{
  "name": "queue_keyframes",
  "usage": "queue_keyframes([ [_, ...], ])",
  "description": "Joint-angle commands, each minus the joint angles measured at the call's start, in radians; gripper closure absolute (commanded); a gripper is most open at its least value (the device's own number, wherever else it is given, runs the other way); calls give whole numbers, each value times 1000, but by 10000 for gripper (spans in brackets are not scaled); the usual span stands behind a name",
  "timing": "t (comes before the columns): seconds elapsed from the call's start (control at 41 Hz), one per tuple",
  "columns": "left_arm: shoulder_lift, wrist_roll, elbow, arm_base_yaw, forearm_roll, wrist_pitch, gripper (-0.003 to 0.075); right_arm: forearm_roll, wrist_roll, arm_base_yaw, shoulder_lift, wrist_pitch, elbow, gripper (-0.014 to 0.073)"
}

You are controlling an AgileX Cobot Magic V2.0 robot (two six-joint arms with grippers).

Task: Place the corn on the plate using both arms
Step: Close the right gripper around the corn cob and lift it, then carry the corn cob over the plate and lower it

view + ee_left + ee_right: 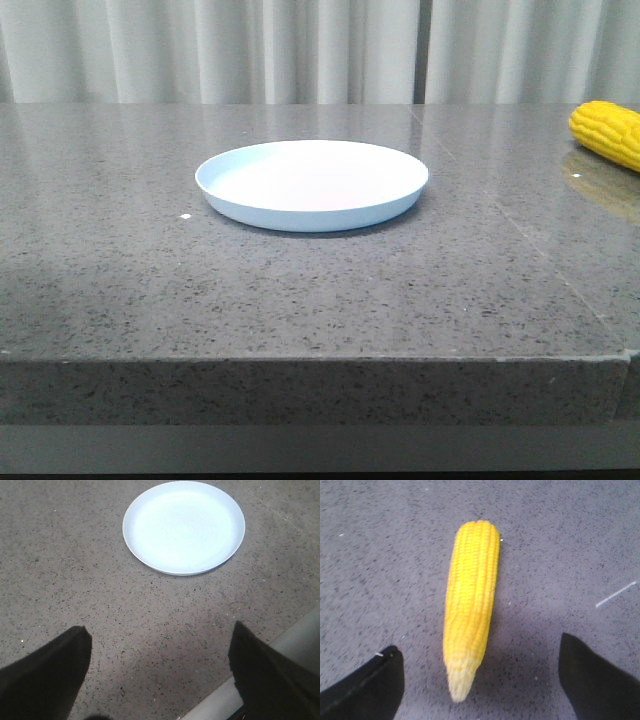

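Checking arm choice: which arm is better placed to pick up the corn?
Right. Its open tool is aimed at the corn from above; the left tool faces only the empty plate.

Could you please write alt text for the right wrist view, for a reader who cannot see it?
A bright yellow corn lies on a speckled grey table, its paler tapered tip pointing toward the camera. The right gripper is open, its two dark fingers still well above the corn.
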Motion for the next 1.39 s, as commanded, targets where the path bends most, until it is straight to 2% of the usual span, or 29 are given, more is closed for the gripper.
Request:
queue_keyframes([
  [0.0, -8, -13, -27, -7, -1, -70, 166, 32, 6, -30, 29, -20, -83, -51],
  [0.268, -8, -13, -27, -7, -1, -70, 166, 149, -78, -57, 213, 91, -252, -51],
  [0.609, -8, -13, -27, -7, -1, -70, 166, 154, -82, -57, 432, 213, -454, -51],
  [0.853, -8, -13, -27, -7, -1, -70, 167, 155, -82, -57, 515, 249, -516, -49],
  [0.95, -8, -13, -27, -7, -1, -70, 167, 161, -82, -57, 517, 248, -516, 36],
  [1.048, -8, -13, -27, -7, -1, -70, 167, 161, -83, -57, 517, 246, -516, 193],
  [1.096, -8, -13, -27, -7, -1, -70, 166, 161, -83, -57, 517, 248, -516, 246],
  [1.218, -8, -13, -27, -7, -1, -70, 167, 161, -88, -57, 517, 256, -516, 284],
  [1.364, -8, -13, -27, -7, -1, -70, 167, 161, -89, -57, 504, 264, -516, 389],
])
